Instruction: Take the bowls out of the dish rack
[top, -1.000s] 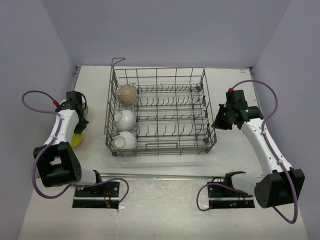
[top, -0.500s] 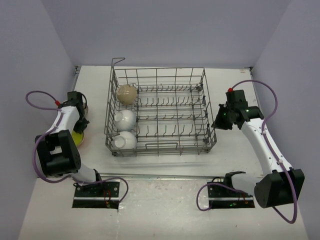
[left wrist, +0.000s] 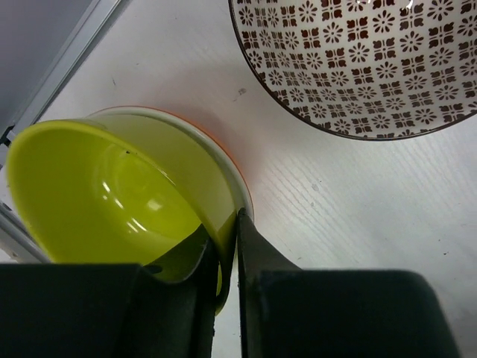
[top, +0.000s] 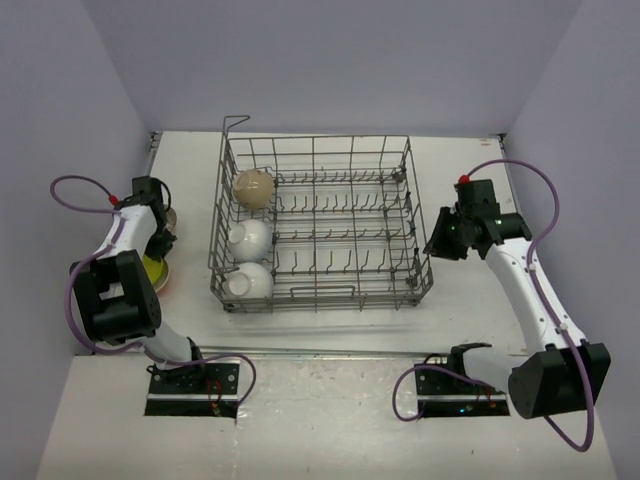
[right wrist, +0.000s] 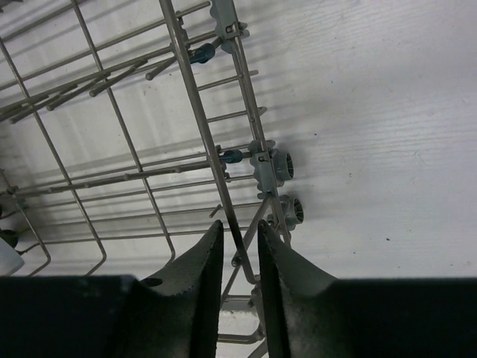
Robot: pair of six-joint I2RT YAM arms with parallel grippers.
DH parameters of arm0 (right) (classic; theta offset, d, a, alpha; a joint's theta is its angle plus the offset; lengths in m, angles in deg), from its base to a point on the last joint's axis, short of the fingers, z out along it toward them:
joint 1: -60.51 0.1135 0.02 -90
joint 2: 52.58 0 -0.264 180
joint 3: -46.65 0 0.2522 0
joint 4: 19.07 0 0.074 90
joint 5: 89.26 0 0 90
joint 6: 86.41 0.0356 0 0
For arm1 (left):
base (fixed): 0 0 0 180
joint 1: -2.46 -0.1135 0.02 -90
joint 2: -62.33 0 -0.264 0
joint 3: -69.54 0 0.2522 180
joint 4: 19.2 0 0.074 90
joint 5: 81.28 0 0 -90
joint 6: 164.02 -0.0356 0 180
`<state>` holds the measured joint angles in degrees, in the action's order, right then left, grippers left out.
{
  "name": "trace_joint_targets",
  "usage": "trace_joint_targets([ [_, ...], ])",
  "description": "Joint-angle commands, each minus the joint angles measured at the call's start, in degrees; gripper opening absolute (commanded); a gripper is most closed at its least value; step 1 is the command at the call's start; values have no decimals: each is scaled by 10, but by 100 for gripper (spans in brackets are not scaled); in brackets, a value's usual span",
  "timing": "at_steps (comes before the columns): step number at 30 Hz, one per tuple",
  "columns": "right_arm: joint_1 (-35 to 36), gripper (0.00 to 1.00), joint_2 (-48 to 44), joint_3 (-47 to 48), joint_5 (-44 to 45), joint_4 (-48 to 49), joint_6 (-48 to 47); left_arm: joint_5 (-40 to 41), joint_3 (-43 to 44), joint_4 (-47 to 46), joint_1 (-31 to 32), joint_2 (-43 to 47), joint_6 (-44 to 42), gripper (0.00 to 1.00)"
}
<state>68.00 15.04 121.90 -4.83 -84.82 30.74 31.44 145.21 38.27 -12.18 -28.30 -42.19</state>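
Dish rack stands at the middle of the table, between the two arms and nearer the far wall. Its left column holds three bowls on edge among the tines: a beige bowl at the far end, and two white bowls nearer the arms. The other rows of tines carry nothing visible.

Left gripper is off to the left of the rack, low over the table. Its fingers are drawn nearly together on the wall of a yellow-green bowl, one finger inside the rim and one outside. That bowl sits tilted in an orange-edged bowl, of which only the pale rim shows. A patterned bowl, white with dark brown motifs, lies just beside the pair on the table, apart from them.

Right gripper is at the right-hand side of the rack. Its fingers stand narrow and straddle one side wire near two small grey rollers. A sliver of gap shows on each side of the wire, so it is not clamped.
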Motion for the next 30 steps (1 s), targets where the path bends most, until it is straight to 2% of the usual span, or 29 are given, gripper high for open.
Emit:
trace_joint_targets([
  [1, -7, 27, -29, 42, 10, -8, -3, 4, 25, -16, -6, 3, -8, 15],
  [5, -4, 31, -38, 62, 18, -24, -3, 0, 12, -20, -6, 7, -8, 19],
  [8, -2, 36, -46, 78, 20, -34, -4, -1, 0, -23, -7, 7, -10, 28],
  [10, 1, 37, -51, 90, 15, -38, -4, 0, -6, -26, -7, 7, -10, 34],
  [14, 10, 38, -64, 112, 13, -44, 0, -1, -14, -28, -7, 8, -12, 39],
  [17, 27, 39, -68, 154, 13, -58, 1, 0, -18, -27, -7, 13, -9, 53],
  [18, 33, 39, -68, 164, 13, -63, 2, 2, -18, -26, -7, 15, -8, 64],
  [22, 65, 42, -58, 219, -1, -74, 4, 8, -19, -25, -7, 29, -5, 79],
  [27, 96, 44, -30, 263, -48, -73, 4, 6, -13, -21, -7, 31, -4, 88],
  [30, 111, 45, -10, 268, -86, -66, 3, 6, -10, -20, -7, 34, -2, 90],
])
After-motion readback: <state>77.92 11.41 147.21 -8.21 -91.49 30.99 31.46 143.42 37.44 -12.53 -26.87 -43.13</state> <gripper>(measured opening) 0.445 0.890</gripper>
